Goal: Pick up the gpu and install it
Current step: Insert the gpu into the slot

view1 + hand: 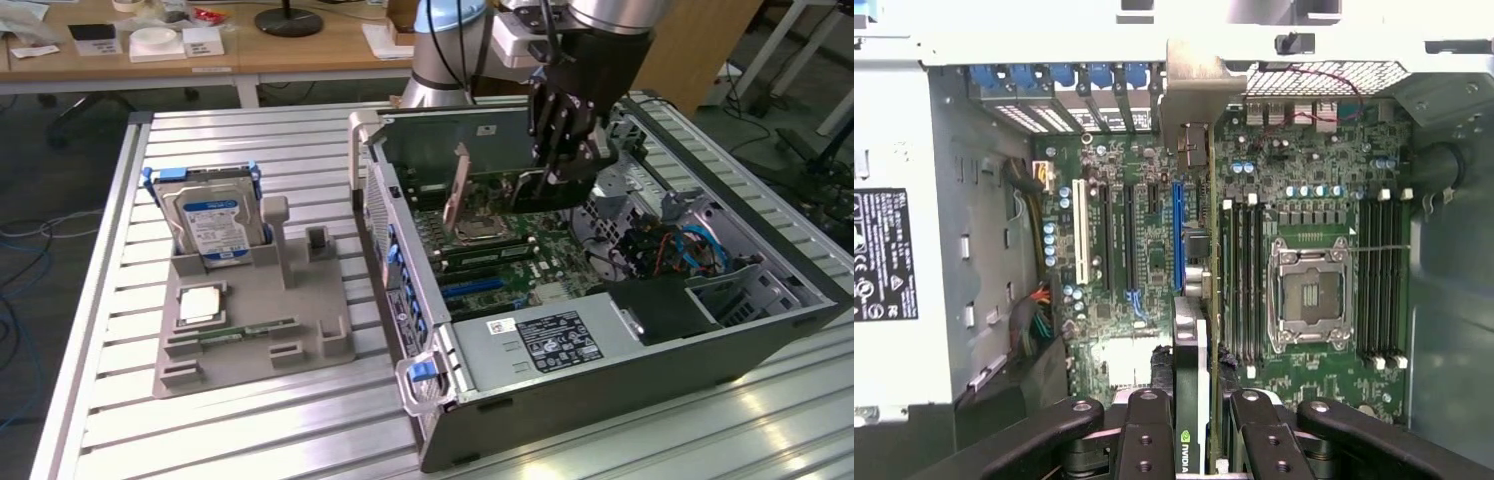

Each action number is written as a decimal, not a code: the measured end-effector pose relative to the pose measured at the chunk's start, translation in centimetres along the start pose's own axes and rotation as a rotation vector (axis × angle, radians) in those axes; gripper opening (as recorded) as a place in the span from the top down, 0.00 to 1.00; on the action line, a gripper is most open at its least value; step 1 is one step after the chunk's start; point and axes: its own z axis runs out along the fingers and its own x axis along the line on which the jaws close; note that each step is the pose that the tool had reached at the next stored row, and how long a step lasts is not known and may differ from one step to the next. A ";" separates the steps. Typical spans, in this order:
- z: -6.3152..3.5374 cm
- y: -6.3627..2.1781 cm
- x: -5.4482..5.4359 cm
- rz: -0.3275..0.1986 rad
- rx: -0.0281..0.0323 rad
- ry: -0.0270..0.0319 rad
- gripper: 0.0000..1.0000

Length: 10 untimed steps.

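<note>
Install step, pick is done. The gripper (566,178) is above the open case (667,372), fingers part-closed and clamped on the gpu (1192,400), one finger on each side of the card.

You see the gpu edge-on in the wrist view. It runs out from the fingers across the motherboard (1139,260), between the long blue slot (1177,225) and the RAM slots (1239,280) by the CPU socket (1309,290). My read is it's not seated yet; the card looks to be above the board, but I can't tell how high.

In the exterior view, with the dial centred on the CPU socket, the gripper is at about 2 o'clock. The hard drive (214,225) stands in its tray (254,340) well off at 9 o'clock, untouched.

Next move, as I judge it: you need the card's connector edge square over the blue slot, then a straight push with no twist. The risk is a skewed card jamming on the slot.
</note>
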 end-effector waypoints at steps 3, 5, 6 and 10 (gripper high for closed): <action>0.51 0.11 0.0 0.000 -0.0001 0.0001 0.73; 0.67 0.11 0.0 0.000 -0.0001 0.0001 0.73; 0.67 0.11 0.0 0.000 -0.0001 0.0002 0.73; 0.75 0.12 0.0 0.000 0.0000 -0.0001 0.73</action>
